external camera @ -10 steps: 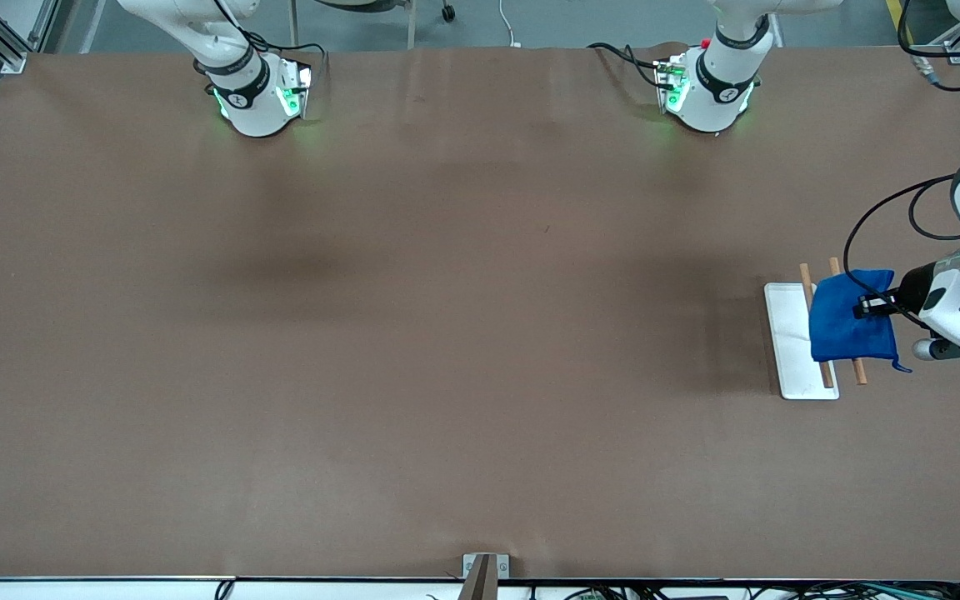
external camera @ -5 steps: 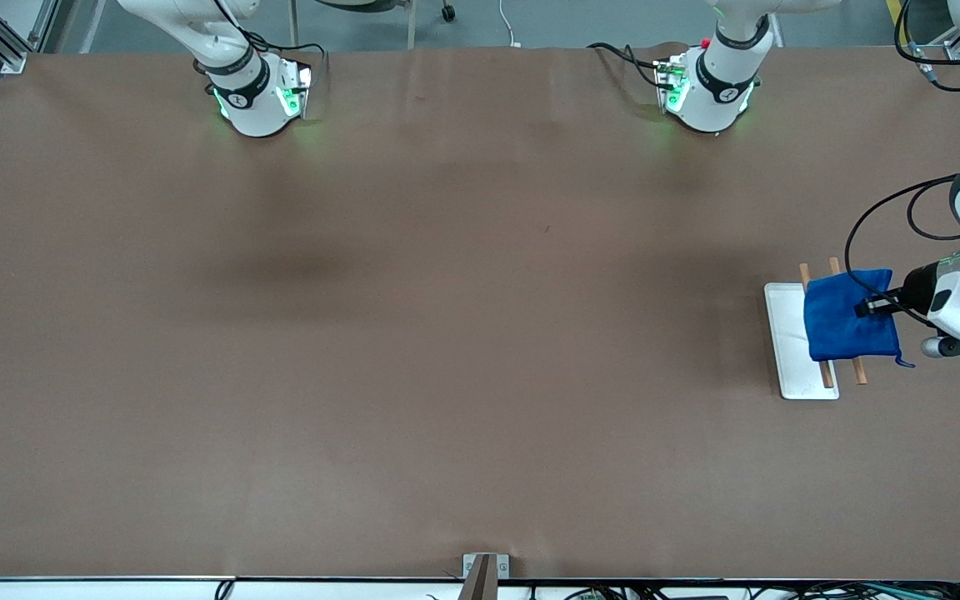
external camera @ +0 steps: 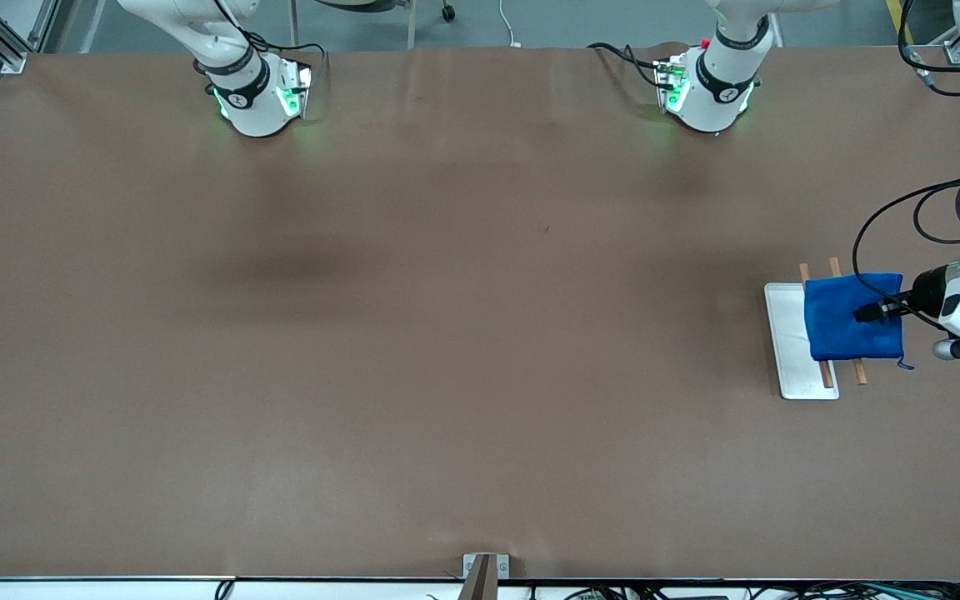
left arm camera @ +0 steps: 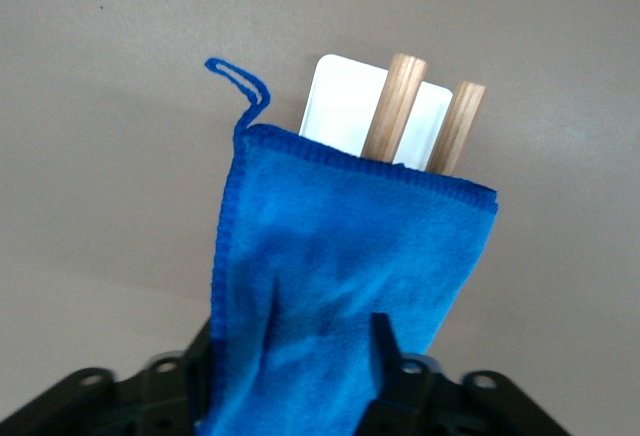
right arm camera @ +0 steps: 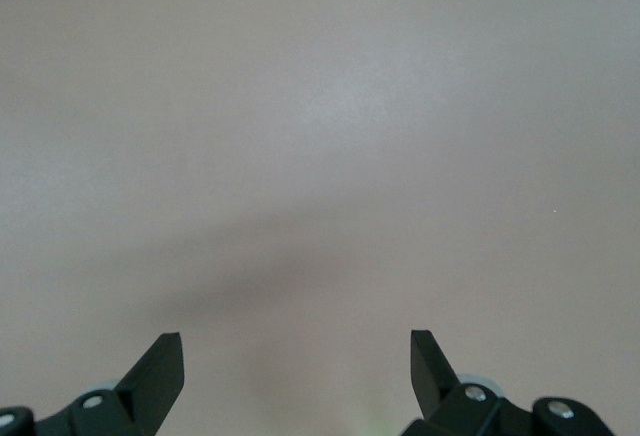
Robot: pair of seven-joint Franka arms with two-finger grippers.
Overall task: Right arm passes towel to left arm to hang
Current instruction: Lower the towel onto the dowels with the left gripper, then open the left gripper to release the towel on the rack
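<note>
Two wooden rails (external camera: 831, 372) stand over a white base (external camera: 787, 333) at the right edge of the front view, and we see the towel (external camera: 850, 317) draped across them, its corner loop (external camera: 905, 363) hanging at the lower right corner of the cloth. We find the left gripper (external camera: 869, 313) at the towel's right edge; in the left wrist view one black finger (left arm camera: 382, 348) rises in front of the blue cloth, the other is covered, so we cannot tell whether it pinches. We see the right gripper (right arm camera: 297, 356) spread wide over the bare brown table (external camera: 413, 333), waiting.
</note>
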